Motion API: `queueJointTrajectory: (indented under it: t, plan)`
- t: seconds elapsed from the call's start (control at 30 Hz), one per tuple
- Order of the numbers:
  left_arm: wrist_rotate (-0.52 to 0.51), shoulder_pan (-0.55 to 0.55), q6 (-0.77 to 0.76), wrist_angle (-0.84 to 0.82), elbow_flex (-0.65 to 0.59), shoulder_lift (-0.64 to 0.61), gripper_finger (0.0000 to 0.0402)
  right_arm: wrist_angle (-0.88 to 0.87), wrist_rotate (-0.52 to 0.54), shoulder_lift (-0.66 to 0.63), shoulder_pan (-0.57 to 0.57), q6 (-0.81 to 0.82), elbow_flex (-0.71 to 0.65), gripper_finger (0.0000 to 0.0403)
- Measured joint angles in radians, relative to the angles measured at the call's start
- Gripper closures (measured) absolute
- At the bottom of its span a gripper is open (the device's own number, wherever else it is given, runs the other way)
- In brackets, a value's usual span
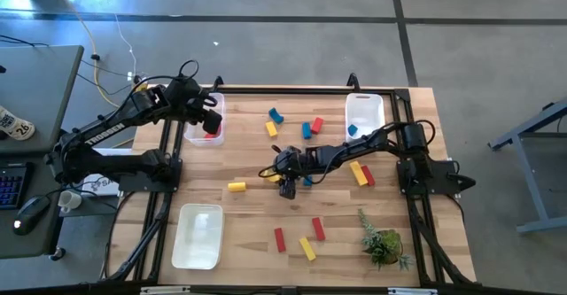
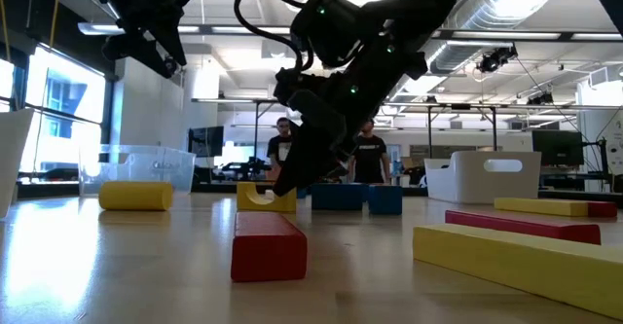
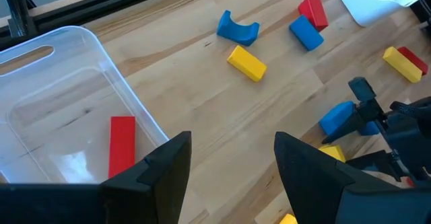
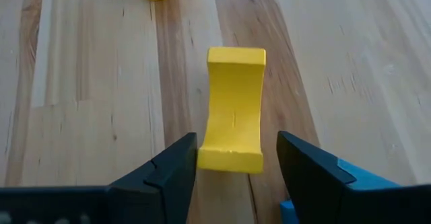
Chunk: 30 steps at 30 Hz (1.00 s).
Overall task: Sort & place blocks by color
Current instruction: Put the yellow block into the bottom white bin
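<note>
Where right pincer (image 4: 236, 160) straddles, yellow block (image 4: 233, 109) (lengthwise)

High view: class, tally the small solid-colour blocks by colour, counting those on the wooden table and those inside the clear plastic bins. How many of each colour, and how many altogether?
Red blocks: 5
Yellow blocks: 5
Blue blocks: 4
Total: 14

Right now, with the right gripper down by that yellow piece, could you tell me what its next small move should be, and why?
Probably ease the right gripper slightly forward and close. Its open fingers flank only the near end of the yellow arch block, which lies flat on the table. The left gripper waits open over the bin holding a red block.
</note>
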Motion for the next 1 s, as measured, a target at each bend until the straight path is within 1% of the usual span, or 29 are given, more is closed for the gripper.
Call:
queueJointTrajectory:
  t: [0.27, 0.37, 0.5, 0.63, 0.67, 0.83, 1.0]
  plan:
    - [0.0, 0.0, 0.0, 0.0, 0.0, 0.0, 0.0201, -0.018, 0.001, 0.0, 0.011, 0.005, -0.002, 0.0211]
    - [-0.001, 0.0, 0.003, 0.0, 0.0, 0.0, 0.0201, -0.019, 0.007, 0.001, 0.011, 0.005, -0.002, 0.0219]
    - [-0.004, 0.0, 0.023, 0.0, 0.0, 0.0, 0.0202, -0.02, 0.01, 0.002, 0.01, 0.006, -0.003, 0.0254]
    - [-0.004, 0.0, 0.024, 0.0, 0.0, 0.0, 0.0202, -0.018, 0.004, 0.001, 0.007, 0.051, -0.003, 0.03]
    - [-0.004, 0.0, 0.024, 0.0, 0.0, 0.0, 0.0202, -0.017, -0.003, 0.001, 0.005, 0.059, -0.003, 0.0305]
    - [-0.003, 0.0, 0.026, 0.0, 0.0, 0.0, 0.0202, -0.017, -0.014, -0.005, -0.002, 0.087, -0.004, 0.0304]
    - [0.021, 0.0, 0.017, 0.0, 0.0, 0.0, 0.0202, -0.039, -0.018, -0.031, -0.012, 0.098, 0.001, 0.0304]
